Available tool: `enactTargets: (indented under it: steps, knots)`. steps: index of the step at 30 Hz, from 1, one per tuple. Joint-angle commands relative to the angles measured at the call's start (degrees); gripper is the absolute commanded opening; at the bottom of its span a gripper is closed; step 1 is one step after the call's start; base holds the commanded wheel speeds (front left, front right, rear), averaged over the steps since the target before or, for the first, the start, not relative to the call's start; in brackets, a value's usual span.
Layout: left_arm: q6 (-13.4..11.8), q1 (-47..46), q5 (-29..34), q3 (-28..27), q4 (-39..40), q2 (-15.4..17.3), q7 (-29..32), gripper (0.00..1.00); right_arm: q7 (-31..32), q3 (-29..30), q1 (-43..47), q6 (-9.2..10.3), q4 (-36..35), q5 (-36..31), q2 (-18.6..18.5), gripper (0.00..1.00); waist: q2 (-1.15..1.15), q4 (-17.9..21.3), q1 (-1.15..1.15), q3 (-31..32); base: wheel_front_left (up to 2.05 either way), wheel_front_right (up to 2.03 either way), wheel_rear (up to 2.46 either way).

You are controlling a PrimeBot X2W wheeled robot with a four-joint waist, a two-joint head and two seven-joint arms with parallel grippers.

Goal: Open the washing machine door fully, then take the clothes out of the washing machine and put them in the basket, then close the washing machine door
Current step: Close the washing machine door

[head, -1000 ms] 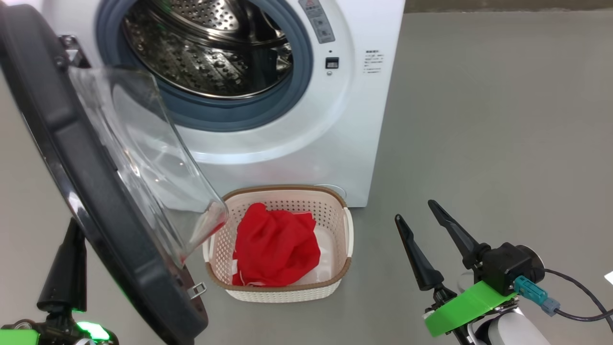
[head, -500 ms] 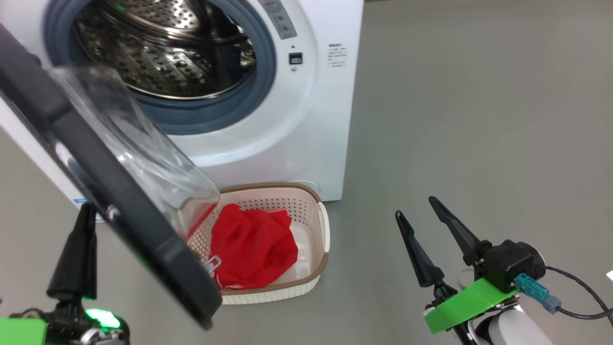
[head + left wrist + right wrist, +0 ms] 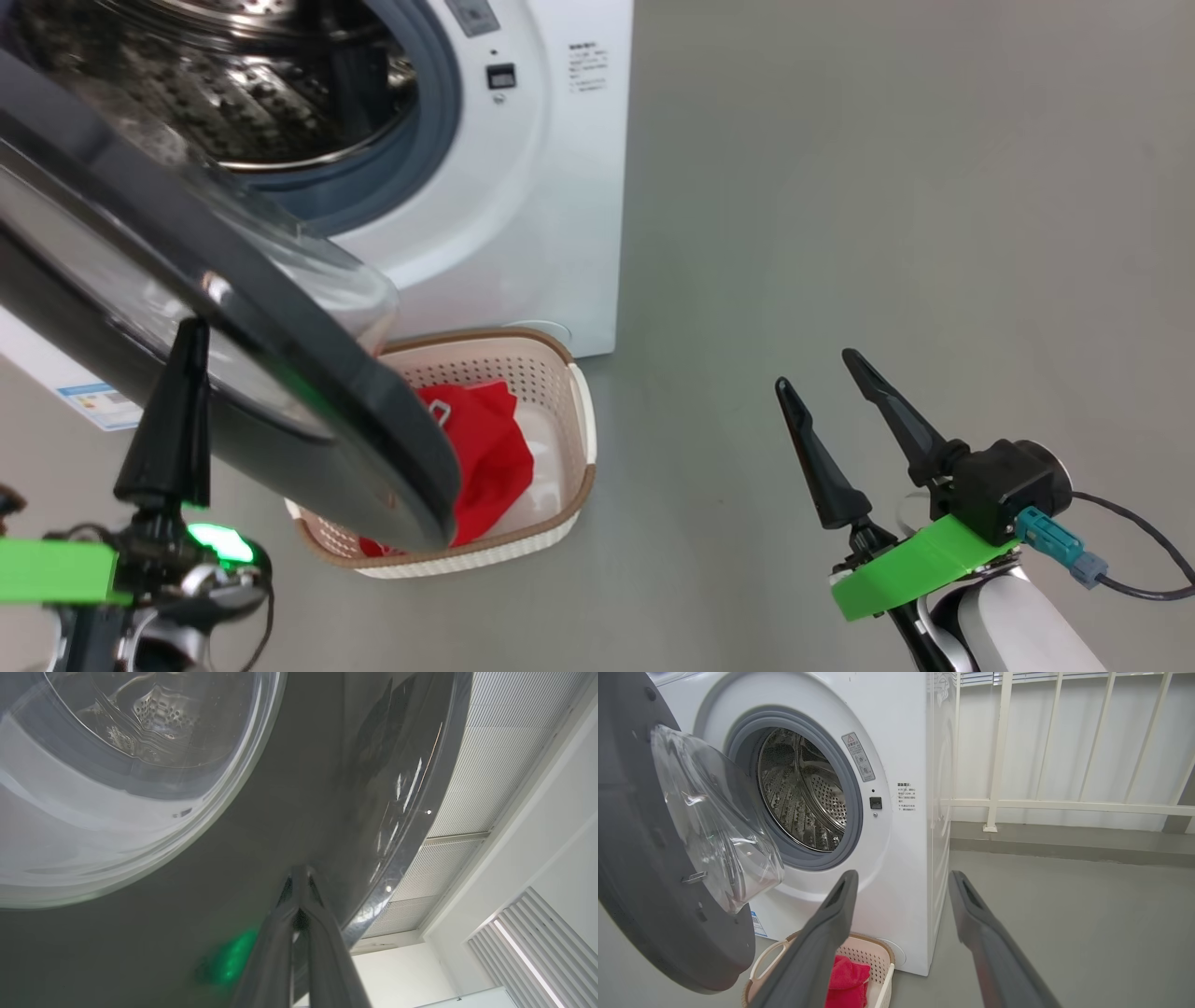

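1. Noting the washing machine door [image 3: 355, 439] first: it is standing swung out from the washing machine [image 3: 523, 187]. It is attached at the left side of the opening. In the head view its black rim and clear glass bowl [image 3: 345, 280] are hanging over the left part of the basket [image 3: 495, 334].
2. Your left gripper [image 3: 194, 327] is holding its two fingers pressed together with nothing between them. In the left wrist view the tips [image 3: 301, 872] are pointing at the door's glossy outer face. They are sitting on the dark band between the glass and the outer edge, and they are appearing to touch it.
3. Your right gripper [image 3: 813, 368] is hovering over the grey floor [image 3: 840, 187], well apart from the machine and the basket. Its jaws are spread wide and are gripping nothing.
4. The basket is sitting on the floor just in front of the machine's foot, below the drum mouth.
5. The clothes [image 3: 490, 448] are lying inside the basket as a red bundle. You are also seeing a pale patch to their right, and you cannot tell whether it is cloth or basket bottom.
6. The perforated steel drum [image 3: 233, 93] is showing through the grey rubber ring [image 3: 429, 121].
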State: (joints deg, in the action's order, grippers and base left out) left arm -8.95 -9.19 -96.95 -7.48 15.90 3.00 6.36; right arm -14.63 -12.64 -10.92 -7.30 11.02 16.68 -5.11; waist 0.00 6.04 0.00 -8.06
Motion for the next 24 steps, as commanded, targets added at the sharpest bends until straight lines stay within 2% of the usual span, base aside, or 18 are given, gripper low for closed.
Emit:
enactTargets:
  steps: [1, 24]
  knots:
    - [0.86, -2.67, 0.52, -1.15, 1.01, 0.83, -0.23, 0.0, -0.37, -0.99, -1.85, -0.19, -1.53, 0.63, -0.09, 1.0, 0.0, 0.92, 0.0, -0.88, 0.0, 0.0, 0.0]
    - [4.03, -16.81, 5.27, 1.27, -8.86, 1.19, -3.48, 0.0, -0.37, -0.7, -4.15, -0.19, -2.29, 1.0, 0.37, 1.0, 0.0, 5.41, 0.0, -5.74, 0.0, 0.0, 0.0]
